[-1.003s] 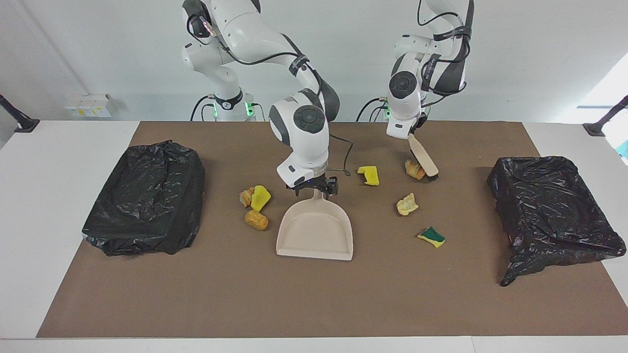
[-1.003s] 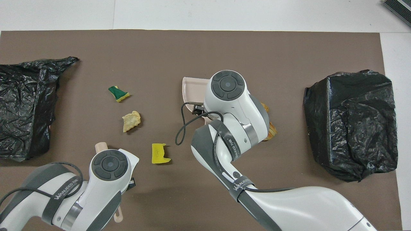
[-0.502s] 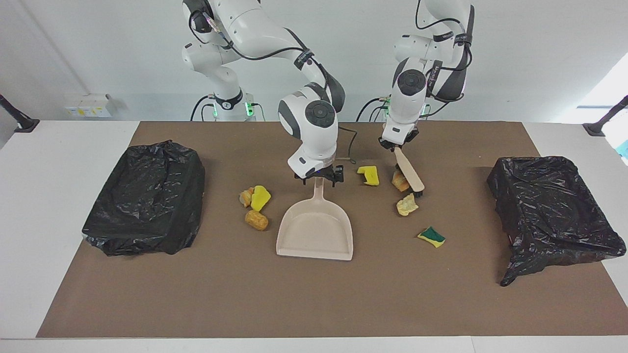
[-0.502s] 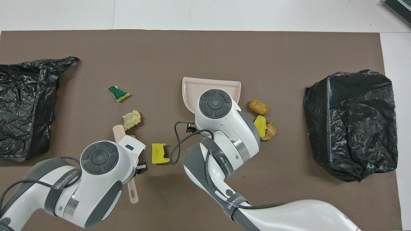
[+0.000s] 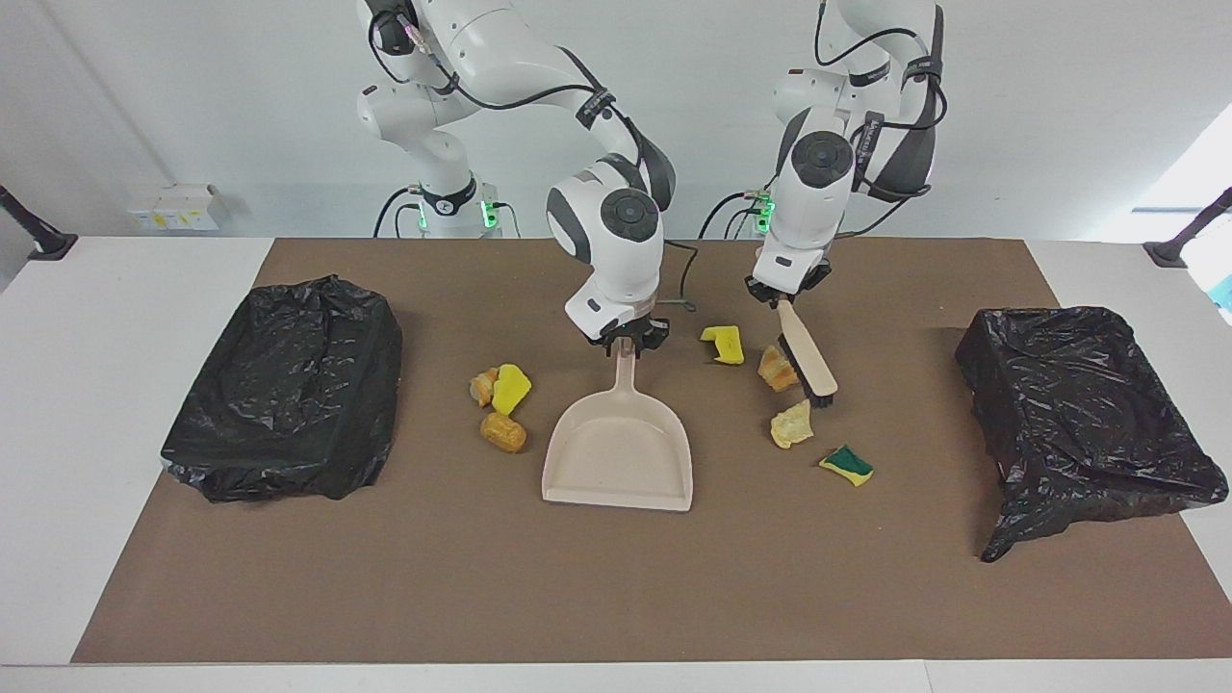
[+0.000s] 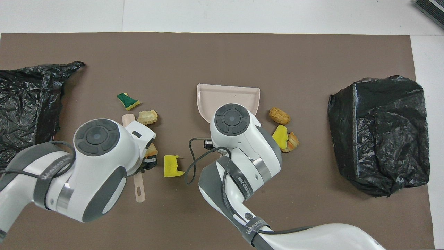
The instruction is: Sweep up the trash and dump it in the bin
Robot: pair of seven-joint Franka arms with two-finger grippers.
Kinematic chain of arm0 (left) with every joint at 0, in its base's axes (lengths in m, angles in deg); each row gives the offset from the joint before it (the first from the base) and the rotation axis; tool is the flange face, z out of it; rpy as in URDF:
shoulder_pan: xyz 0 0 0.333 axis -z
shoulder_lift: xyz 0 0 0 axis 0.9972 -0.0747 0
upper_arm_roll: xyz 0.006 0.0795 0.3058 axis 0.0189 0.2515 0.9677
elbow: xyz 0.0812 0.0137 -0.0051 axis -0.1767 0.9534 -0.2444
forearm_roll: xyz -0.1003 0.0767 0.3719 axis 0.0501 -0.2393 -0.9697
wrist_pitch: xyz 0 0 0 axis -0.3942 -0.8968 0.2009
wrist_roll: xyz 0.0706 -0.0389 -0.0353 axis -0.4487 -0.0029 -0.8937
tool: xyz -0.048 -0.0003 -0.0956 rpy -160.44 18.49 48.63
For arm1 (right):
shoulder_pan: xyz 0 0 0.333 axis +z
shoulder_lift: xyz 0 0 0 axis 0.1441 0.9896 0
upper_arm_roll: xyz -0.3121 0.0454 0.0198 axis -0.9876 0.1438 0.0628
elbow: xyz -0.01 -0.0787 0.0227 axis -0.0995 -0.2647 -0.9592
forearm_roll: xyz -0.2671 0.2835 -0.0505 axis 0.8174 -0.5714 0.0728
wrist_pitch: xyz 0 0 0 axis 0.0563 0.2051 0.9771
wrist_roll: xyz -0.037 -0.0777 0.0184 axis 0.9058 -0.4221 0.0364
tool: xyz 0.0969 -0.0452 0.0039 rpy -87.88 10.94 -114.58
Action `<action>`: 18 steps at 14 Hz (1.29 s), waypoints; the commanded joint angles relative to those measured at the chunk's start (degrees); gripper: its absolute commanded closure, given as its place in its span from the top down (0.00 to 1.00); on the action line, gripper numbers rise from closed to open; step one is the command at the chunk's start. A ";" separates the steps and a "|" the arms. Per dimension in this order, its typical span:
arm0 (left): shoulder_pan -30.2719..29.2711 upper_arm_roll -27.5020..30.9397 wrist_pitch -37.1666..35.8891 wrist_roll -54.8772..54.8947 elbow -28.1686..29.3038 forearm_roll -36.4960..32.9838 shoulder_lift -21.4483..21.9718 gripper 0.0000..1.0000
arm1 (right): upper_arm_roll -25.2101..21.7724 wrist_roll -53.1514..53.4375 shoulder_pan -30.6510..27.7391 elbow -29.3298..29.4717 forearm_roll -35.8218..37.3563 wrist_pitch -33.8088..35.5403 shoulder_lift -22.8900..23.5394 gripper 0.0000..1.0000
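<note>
The right claw (image 5: pixel 632 345) is seen closing on the handle of the beige dustpan (image 5: pixel 618 450), whose pan lies flat on the brown mat (image 5: pixel 616 577) of the worktop (image 5: pixel 96 404), its open mouth turned away from the robots. Toward the right arm's end of the worktop a bin draped in a black bag (image 5: pixel 289 390) is set. Between that bin and the dustpan three pieces of the trash are grouped: a small orange-tan lump (image 5: pixel 481 387) touching a yellow bit (image 5: pixel 511 388), and a tan lump (image 5: pixel 503 432) just beside them, farther from the robots. Next, between the two claws, a yellow sponge bit (image 5: pixel 724 344) lies alone on the mat. The left claw (image 5: pixel 782 297) is closed on the handle of the brush (image 5: pixel 807 362), which is held tilted with its black bristles down at the mat. An orange-tan lump (image 5: pixel 775 370) is touched by the brush head. A cream lump (image 5: pixel 791 425) lies near the bristles, farther from the robots, and a yellow bit with a green face (image 5: pixel 847 465) lies just beside that, farther still. A second bin lined with a black bag (image 5: pixel 1083 414) stands at the left arm's end.
</note>
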 commanded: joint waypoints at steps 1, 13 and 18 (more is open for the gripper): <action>-5.63 -0.31 -0.86 9.93 -2.62 0.87 -1.29 0.00 | 0.03 -0.32 -0.80 -1.04 -1.81 -0.90 -1.06 0.00; -16.73 -0.31 8.64 34.12 -13.53 -0.01 -17.20 0.00 | -0.06 -50.30 -6.17 -13.68 4.31 5.60 -20.55 0.00; -12.61 -0.49 0.14 35.89 -10.97 -0.01 -14.74 0.00 | 0.03 -58.14 -1.69 -22.74 10.05 7.27 -27.15 0.00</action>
